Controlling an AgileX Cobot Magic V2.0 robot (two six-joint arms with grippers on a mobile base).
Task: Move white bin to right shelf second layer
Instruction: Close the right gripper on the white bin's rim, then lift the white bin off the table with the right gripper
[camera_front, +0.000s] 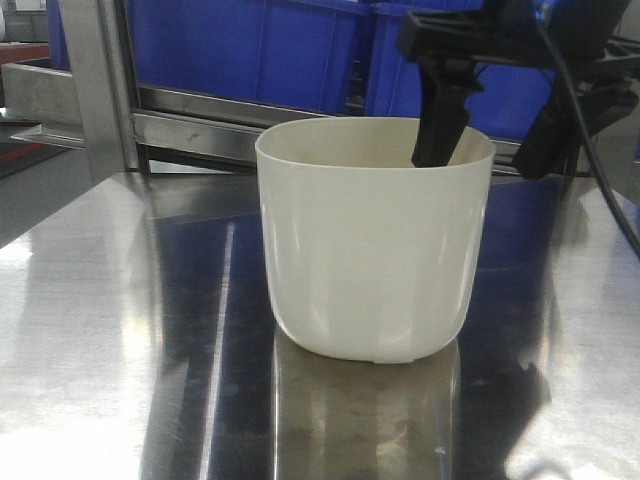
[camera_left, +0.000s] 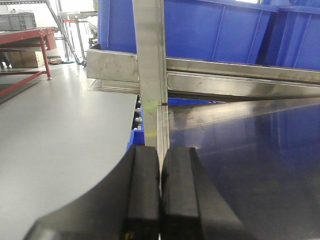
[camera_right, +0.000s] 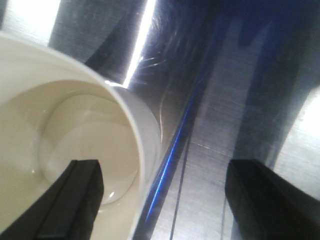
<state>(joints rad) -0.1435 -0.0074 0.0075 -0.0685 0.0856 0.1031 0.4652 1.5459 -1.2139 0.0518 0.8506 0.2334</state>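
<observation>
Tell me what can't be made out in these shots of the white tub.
Right wrist view: the bottom edge cuts off the open right gripper beyond its two fingers.
Front view: the near wall of the glossy cream-white plastic bin hides that gripper's inner fingertip and the bin's floor.
Front view: the top edge crops the blue rectangular plastic crates; contents unseen.
Left wrist view: the shut left gripper fills the foreground; bin out of frame.

The front view sits low and close, facing the white bin (camera_front: 375, 240). The right wrist view looks down onto its rim at nine o'clock. The left wrist view skims the tabletop (camera_left: 260, 165) toward blue crates (camera_left: 220, 30) at twelve o'clock, which the front view also shows.
</observation>
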